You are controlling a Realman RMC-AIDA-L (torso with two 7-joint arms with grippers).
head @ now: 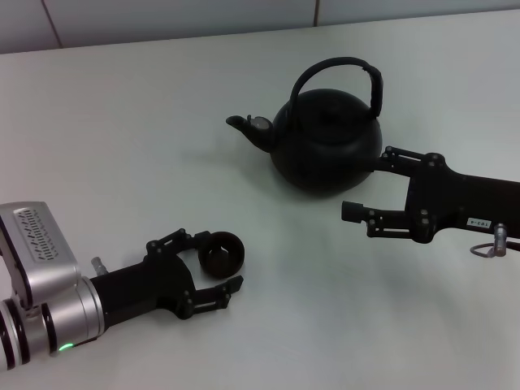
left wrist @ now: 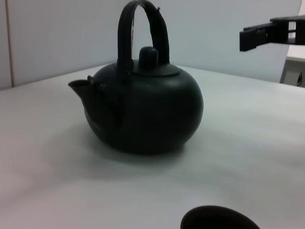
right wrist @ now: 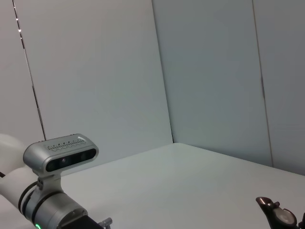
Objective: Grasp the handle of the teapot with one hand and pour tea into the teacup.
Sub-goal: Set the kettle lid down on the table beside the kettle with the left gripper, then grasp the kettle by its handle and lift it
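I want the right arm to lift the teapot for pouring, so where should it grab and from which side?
Grip the handle, the arched hoop standing upright over the teapot. Take it at the top of the arch, coming down from above. The right hand, open beside the pot's body, sits too low. The spout points toward the robot's left, where the teacup sits between the left hand's fingers.
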